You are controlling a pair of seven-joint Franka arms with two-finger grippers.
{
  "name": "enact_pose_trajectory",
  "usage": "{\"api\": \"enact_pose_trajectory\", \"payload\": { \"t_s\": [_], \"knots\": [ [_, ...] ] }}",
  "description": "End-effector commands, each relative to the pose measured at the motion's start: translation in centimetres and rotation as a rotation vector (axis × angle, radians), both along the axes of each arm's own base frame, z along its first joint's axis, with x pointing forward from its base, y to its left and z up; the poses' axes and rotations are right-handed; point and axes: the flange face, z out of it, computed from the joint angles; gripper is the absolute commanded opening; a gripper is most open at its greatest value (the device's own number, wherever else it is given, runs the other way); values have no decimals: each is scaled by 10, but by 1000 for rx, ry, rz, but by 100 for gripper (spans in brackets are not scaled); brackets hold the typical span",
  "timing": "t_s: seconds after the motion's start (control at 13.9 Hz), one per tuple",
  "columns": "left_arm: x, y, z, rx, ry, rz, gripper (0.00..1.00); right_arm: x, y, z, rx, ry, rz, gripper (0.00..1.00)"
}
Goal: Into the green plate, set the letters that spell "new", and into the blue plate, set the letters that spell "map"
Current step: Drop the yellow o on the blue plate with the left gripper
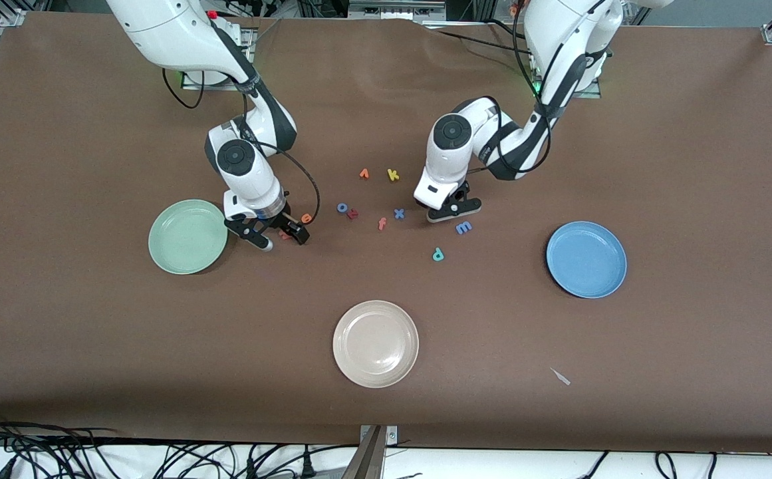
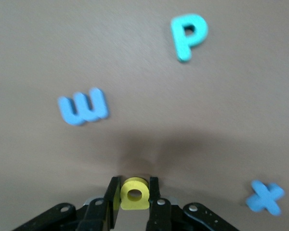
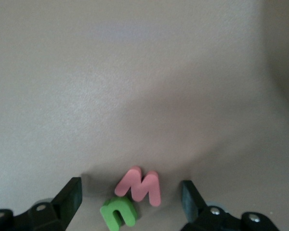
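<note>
My right pincer (image 1: 284, 241) is down at the table (image 1: 93, 332) just beside the green plate (image 1: 166, 256), jaws spread wide with nothing gripped, straddling the salmon w (image 3: 140, 186) and the green n (image 3: 118, 211). Those two touch, the n tucked against the w's foot, so closing here could catch both. They look like light, soft foam with thin edges. I'd pinch one across its flat sides, gently, since I expect it to squash or pop out. From the front my own fingers cover most of the pair, and my wrist view cuts off the n's lower edge. The orange e (image 1: 306, 217) sits just beside that pincer, toward the left arm's end.

Then the spare scatter in the middle: blue o (image 1: 342, 207), orange f (image 1: 382, 223), blue x (image 1: 399, 213), yellow k (image 1: 393, 175). A reddish scrap by the o is too small for me to read.

My left pincer (image 1: 452, 209) is clamped on the yellow a (image 2: 134, 195), pads on its two flanks. It's hidden from the front, and I can't tell whether it has left the table. The blue m (image 1: 463, 227) lies just beside that pincer and the teal p (image 1: 437, 254) nearer the front camera, both flat. The blue plate (image 1: 586, 259) waits well apart with nothing in it
</note>
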Motion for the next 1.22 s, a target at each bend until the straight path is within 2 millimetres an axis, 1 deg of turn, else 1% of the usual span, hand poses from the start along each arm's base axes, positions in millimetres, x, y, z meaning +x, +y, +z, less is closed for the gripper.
{"api": "enact_pose_trajectory", "payload": {
  "t_s": [0.0,0.14,0.29,0.36,0.5,0.72,0.86,0.93,1.0,1.08,1.15],
  "knots": [
    [35,17,30,59,77,-76,6,3,-5,-2,-11,-18,5,88],
    [64,40,54,54,178,-155,6,3,-5,-2,-11,-18,5,80],
    [92,74,74,55,245,-231,6,2,-3,-3,-11,-16,5,72],
    [103,95,78,45,267,-263,6,2,-3,-3,-11,-16,5,69],
    [122,137,78,12,288,-337,7,2,-2,-3,-10,-16,5,63],
    [145,199,76,-38,303,-451,6,0,1,-3,-10,-16,8,47],
    [156,241,72,-75,316,-547,6,0,2,-2,-10,-18,11,35],
    [159,261,64,-92,327,-584,6,0,2,-2,-10,-18,11,29],
    [162,276,53,-100,335,-614,6,0,1,-2,-11,-17,11,23],
    [164,288,41,-88,346,-639,7,0,1,-1,-11,-17,14,20],
    [167,300,31,-68,338,-656,8,1,2,2,-10,-21,18,20]
  ]
}}
